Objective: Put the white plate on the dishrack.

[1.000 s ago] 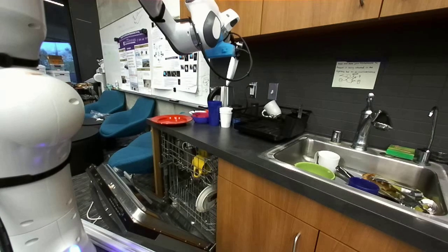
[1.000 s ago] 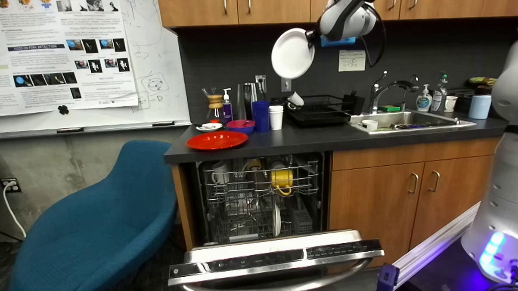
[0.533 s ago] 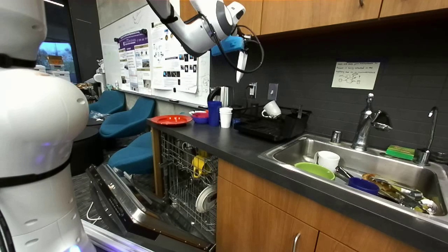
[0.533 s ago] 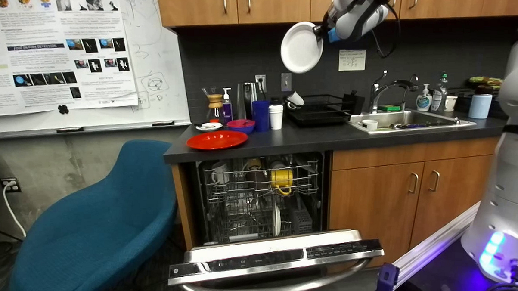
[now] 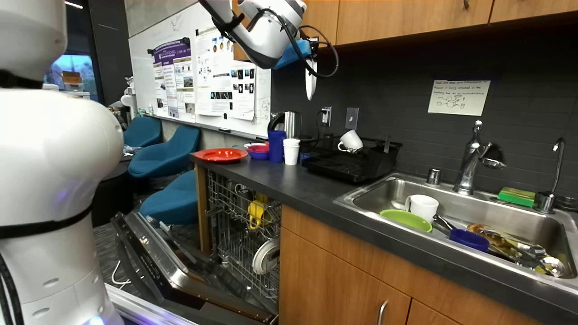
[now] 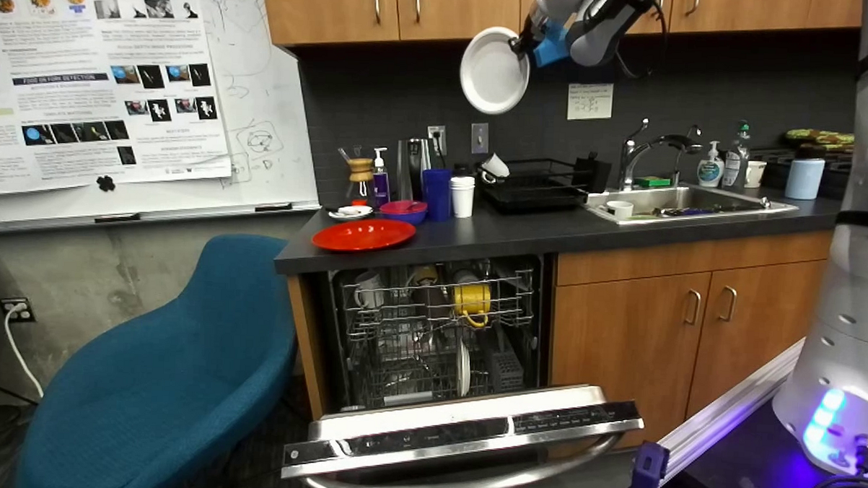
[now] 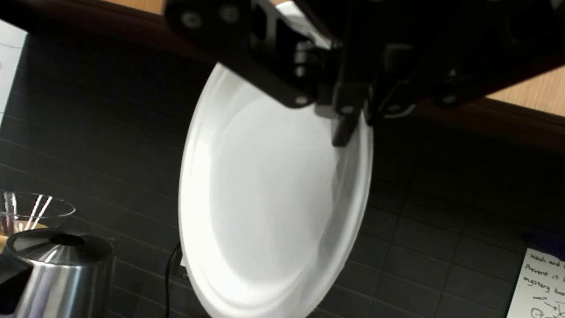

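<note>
The white plate hangs in the air in front of the dark backsplash, well above the counter. It stands on edge, face toward the camera in this exterior view. In an exterior view it shows nearly edge-on. My gripper is shut on the plate's rim; one finger lies over the inner face, and the plate fills the middle of the wrist view. The black dishrack stands on the counter, below and to the right of the plate there; it also shows in an exterior view. The wrist view does not show it.
A white mug sits tilted on the rack's edge. White cups, a blue tumbler and a steel kettle stand beside it. Wooden cabinets hang close above the gripper. The sink adjoins the rack. The dishwasher door is open.
The arm has raised the plate a little over the last second. In the exterior views it shifted right, then slightly back left. The grip on the rim is unchanged.
</note>
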Robot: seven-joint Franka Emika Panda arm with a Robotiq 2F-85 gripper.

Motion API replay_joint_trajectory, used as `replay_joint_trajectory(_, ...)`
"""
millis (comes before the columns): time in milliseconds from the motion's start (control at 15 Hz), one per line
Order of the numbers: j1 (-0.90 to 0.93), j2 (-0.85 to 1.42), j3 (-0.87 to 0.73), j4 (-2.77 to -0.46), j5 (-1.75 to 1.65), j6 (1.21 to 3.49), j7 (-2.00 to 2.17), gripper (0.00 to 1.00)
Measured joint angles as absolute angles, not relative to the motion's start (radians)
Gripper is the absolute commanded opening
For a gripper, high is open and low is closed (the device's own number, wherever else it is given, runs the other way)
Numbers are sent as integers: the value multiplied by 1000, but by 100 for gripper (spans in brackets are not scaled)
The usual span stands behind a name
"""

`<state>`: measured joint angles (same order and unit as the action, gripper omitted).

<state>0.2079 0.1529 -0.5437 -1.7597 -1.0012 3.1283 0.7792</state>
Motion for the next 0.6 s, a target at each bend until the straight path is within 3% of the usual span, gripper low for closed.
replay_joint_trajectory(600,323,211,-602,-1717,-1421,2964,1163,1)
